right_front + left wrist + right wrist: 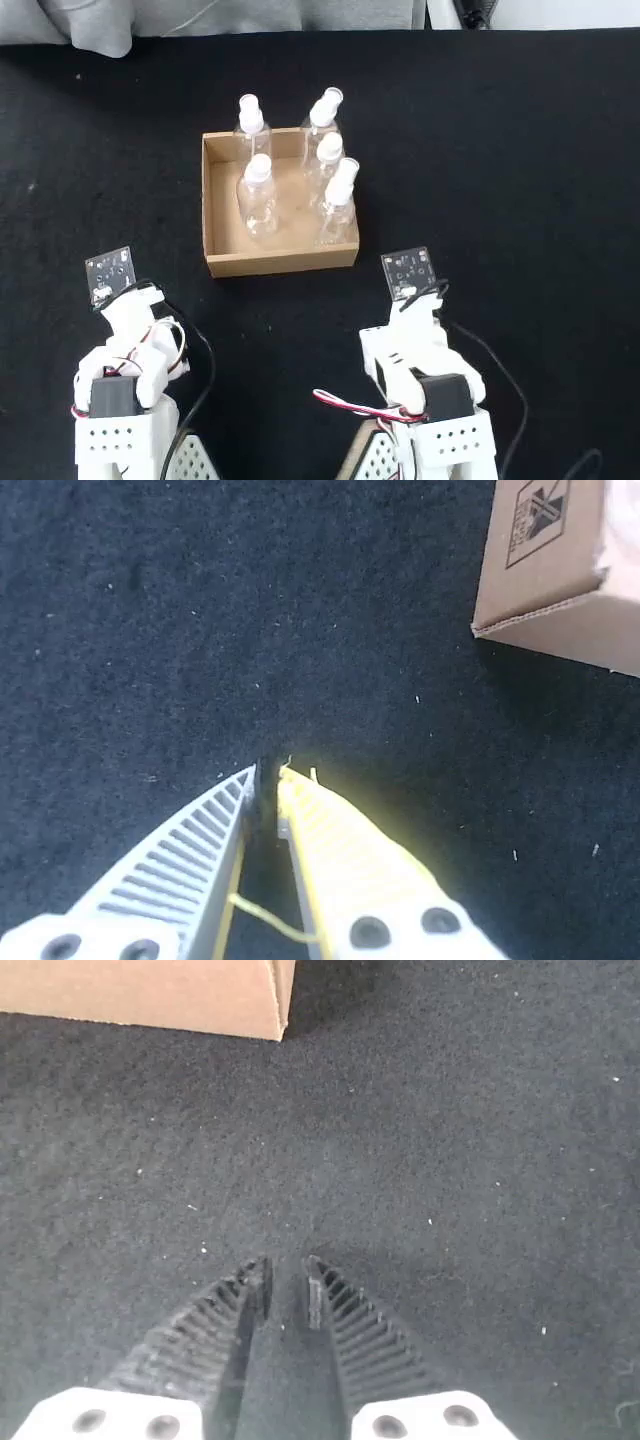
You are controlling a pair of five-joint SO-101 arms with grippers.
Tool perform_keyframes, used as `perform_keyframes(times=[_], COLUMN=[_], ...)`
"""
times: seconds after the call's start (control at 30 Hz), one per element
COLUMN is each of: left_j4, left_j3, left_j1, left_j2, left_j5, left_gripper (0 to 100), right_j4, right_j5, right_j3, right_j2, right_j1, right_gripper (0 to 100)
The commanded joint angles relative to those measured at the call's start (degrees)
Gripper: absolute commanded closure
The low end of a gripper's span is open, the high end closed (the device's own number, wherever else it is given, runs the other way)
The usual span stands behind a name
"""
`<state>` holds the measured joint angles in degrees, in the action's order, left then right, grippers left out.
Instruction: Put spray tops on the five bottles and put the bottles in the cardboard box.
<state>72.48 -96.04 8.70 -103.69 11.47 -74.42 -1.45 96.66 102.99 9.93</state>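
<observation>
The cardboard box (280,262) sits at mid-table with its top open. Several clear bottles stand upright inside it, each with a white spray top: two at the back (250,120) (325,108), one in the middle (258,195), and two on the right side (328,155) (340,200). Both arms are folded back near the table's front edge, well short of the box. My left gripper (268,775) is shut with its tips touching, over bare cloth. My right gripper (287,1270) has only a narrow slit between its tips and holds nothing. Box corners (540,570) (150,995) show ahead of each gripper.
A black cloth (500,150) covers the table. Grey fabric (100,20) lies along the far edge. The left arm (128,320) and right arm (415,330) stand on white bases at the front, with cables trailing beside them.
</observation>
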Motion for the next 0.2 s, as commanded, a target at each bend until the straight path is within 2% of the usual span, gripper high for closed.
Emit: perform_keyframes(times=[0.0, 0.17], left_j4=[0.3, 0.3], left_j3=[-1.4, -1.4], left_j1=[-0.2, -0.2], left_j2=[-0.8, -0.8], left_j5=[-0.2, -0.2], left_gripper=[97, 97], right_j4=[-0.4, -0.4], right_j5=[-0.4, -0.4], right_j3=[-0.3, -0.3], right_j2=[5.6, 5.6], right_j1=[-1.3, -1.3], right_gripper=[98.6, 98.6])
